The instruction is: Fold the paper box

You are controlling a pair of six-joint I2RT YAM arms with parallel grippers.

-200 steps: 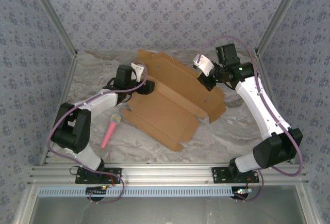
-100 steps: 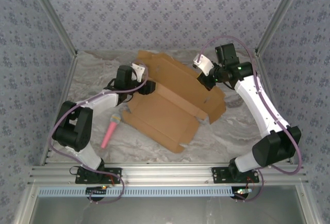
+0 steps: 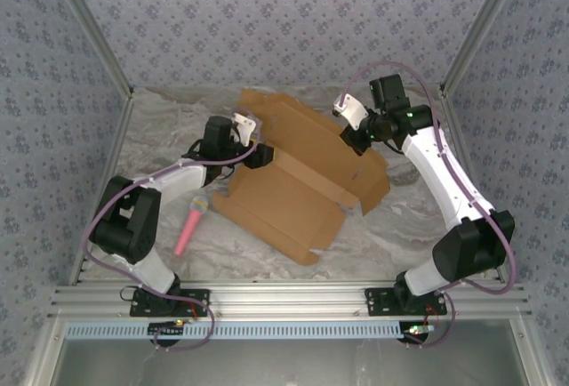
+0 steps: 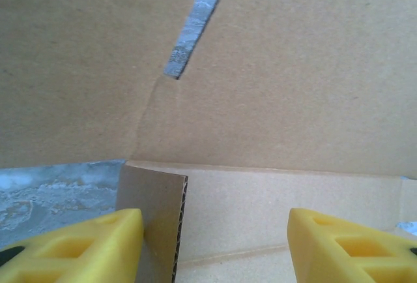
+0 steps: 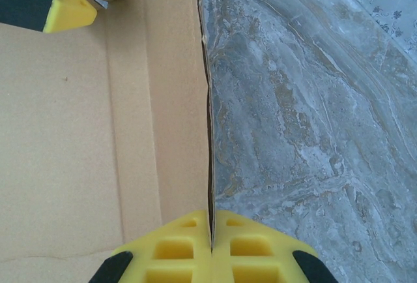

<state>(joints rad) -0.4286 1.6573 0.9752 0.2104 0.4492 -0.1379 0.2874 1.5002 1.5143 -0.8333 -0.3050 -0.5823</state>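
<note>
One paper box [image 3: 293, 181], plain brown cardboard, sits partly folded in the middle of the marbled grey table [image 3: 418, 217], running diagonally from far left to near right.

Far left: a pink stick [image 3: 191, 224] lies on the table, just off the box's near-left corner and not touching it.

Next: the left end effector [image 3: 260, 152] is at the box's left edge, where the raised far panel meets the flat near panel. In the left wrist view its yellow fingers [image 4: 78, 247] stand well apart, released, with nothing clamped. A short upright flap [image 4: 153, 224] of the box stands just beside the inner side of the left-hand finger; contact cannot be told. The gap to the other finger is wide. Beyond the flap is a box panel with a narrow slit [image 4: 195, 25], table showing through.

Middle: the far half of the box is tilted up off the table, the near half lies flat.

Right: the right end effector [image 3: 358, 140] is at the box's far-right edge. In the right wrist view it is clenched, both yellow fingers [image 5: 176, 244] pressed together on the thin edge of a box wall, grasping the paper box. Cardboard lies left of that edge, bare table right of it.
</note>
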